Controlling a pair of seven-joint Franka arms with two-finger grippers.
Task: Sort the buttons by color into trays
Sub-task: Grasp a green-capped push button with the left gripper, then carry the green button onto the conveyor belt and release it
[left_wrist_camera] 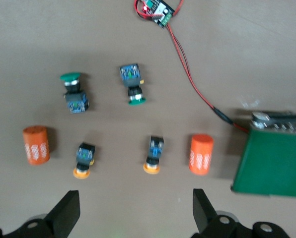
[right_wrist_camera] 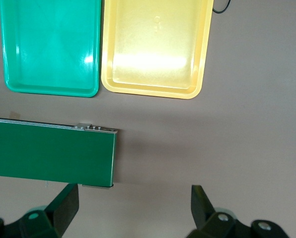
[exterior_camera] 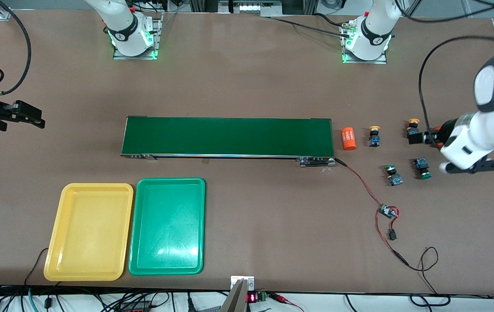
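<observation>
Two yellow-capped buttons [exterior_camera: 375, 136] [exterior_camera: 413, 129] and two green-capped buttons [exterior_camera: 393, 175] [exterior_camera: 422, 168] lie on the table past the conveyor, at the left arm's end. My left gripper [exterior_camera: 470, 167] [left_wrist_camera: 136, 213] hangs open and empty over the table beside them. In the left wrist view the yellow buttons [left_wrist_camera: 83, 159] [left_wrist_camera: 154, 154] lie closest to its fingertips and the green ones [left_wrist_camera: 74, 91] [left_wrist_camera: 132, 84] lie past them. The yellow tray [exterior_camera: 89, 187] [right_wrist_camera: 150, 93] and green tray [exterior_camera: 169, 180] [right_wrist_camera: 48, 92] sit side by side and empty, nearer the front camera. My right gripper [exterior_camera: 26, 115] [right_wrist_camera: 135, 206] waits open above the table at the right arm's end.
A long dark green conveyor belt [exterior_camera: 227, 136] [left_wrist_camera: 274, 163] [right_wrist_camera: 48, 151] crosses the middle of the table. Orange cylinders [exterior_camera: 349, 138] [left_wrist_camera: 201, 154] [left_wrist_camera: 36, 145] lie among the buttons. A red-wired circuit board [exterior_camera: 388, 212] [left_wrist_camera: 158, 10] lies nearer the front camera than the buttons.
</observation>
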